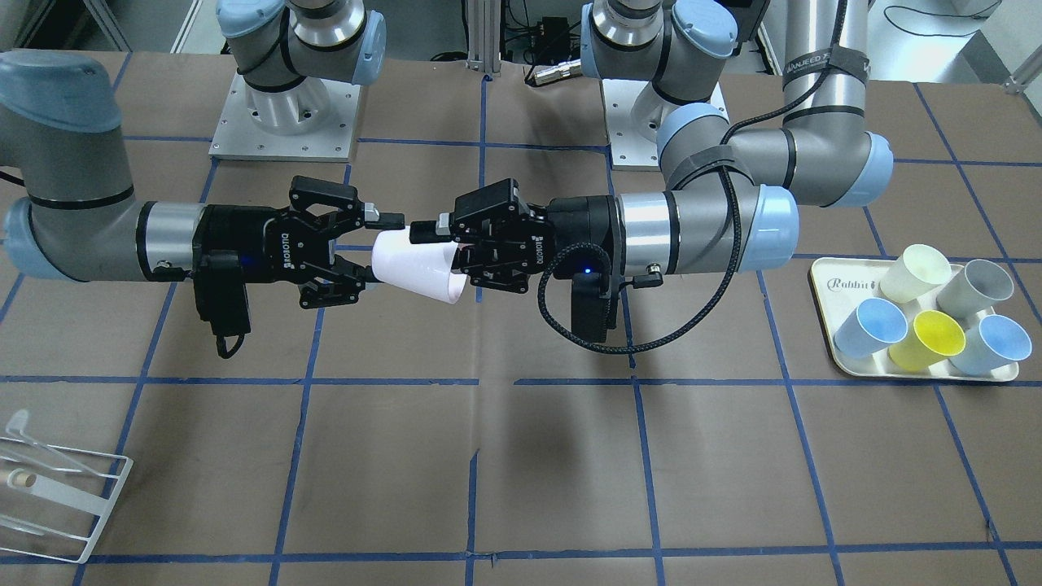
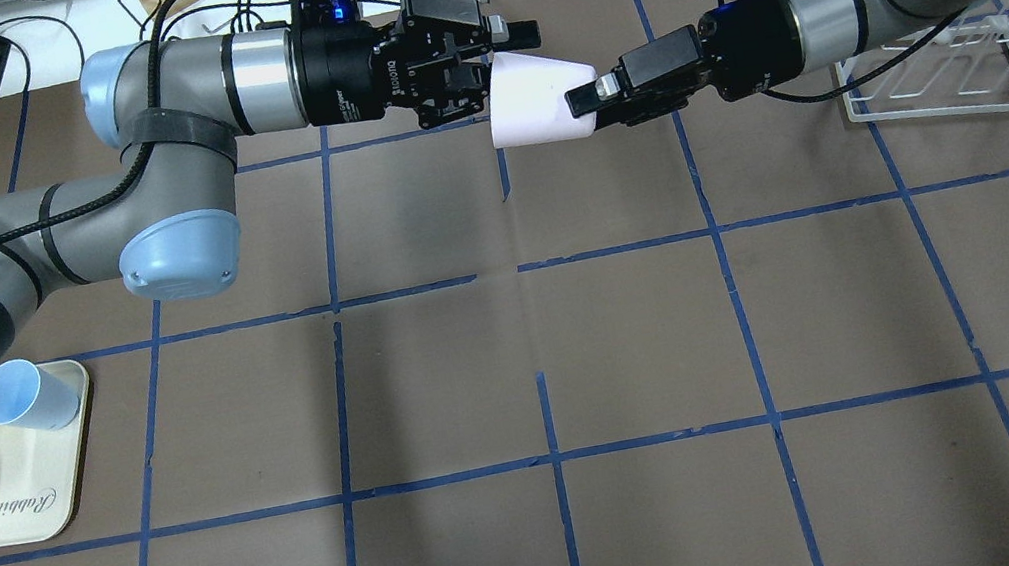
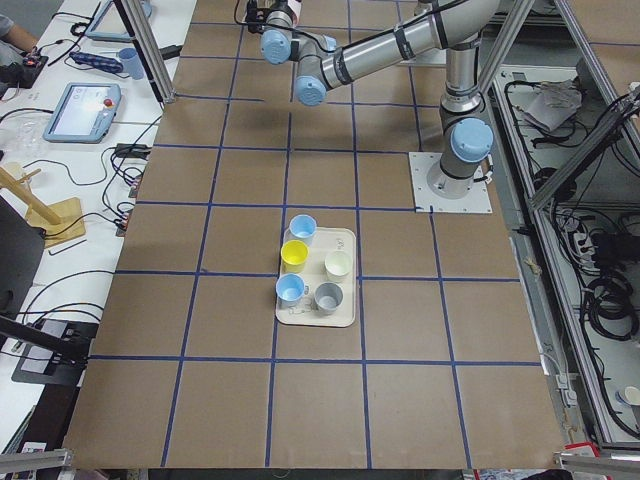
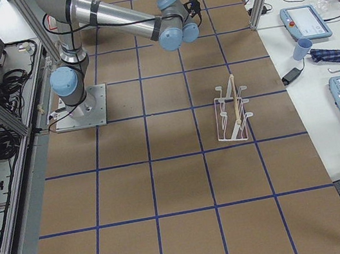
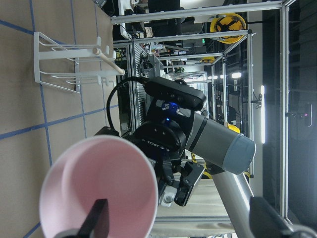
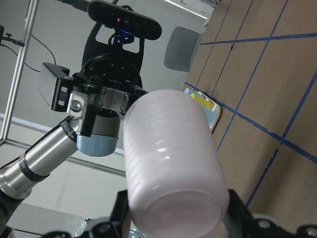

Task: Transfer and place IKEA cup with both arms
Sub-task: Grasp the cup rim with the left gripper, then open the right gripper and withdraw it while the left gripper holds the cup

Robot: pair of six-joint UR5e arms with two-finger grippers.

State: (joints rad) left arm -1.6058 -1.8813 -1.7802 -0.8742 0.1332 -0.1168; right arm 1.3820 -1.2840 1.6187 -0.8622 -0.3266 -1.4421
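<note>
The pale pink IKEA cup (image 1: 411,260) hangs on its side in the air between both grippers over the far middle of the table (image 2: 531,97). My right gripper (image 1: 378,248) is shut on its narrow base end; in the right wrist view (image 6: 181,218) the fingers hug the cup (image 6: 168,153) at both sides. My left gripper (image 1: 448,256) is at the rim end with its jaws wide apart. In the left wrist view one finger (image 5: 99,218) is inside the cup's mouth (image 5: 99,173) and the other is well outside it.
A cream tray (image 1: 822,277) with several cups (cream, grey, yellow, two light blue) sits on my left side (image 2: 46,518). A white wire rack (image 1: 65,505) stands on my right side (image 2: 940,92). Blue tape lines grid the brown table.
</note>
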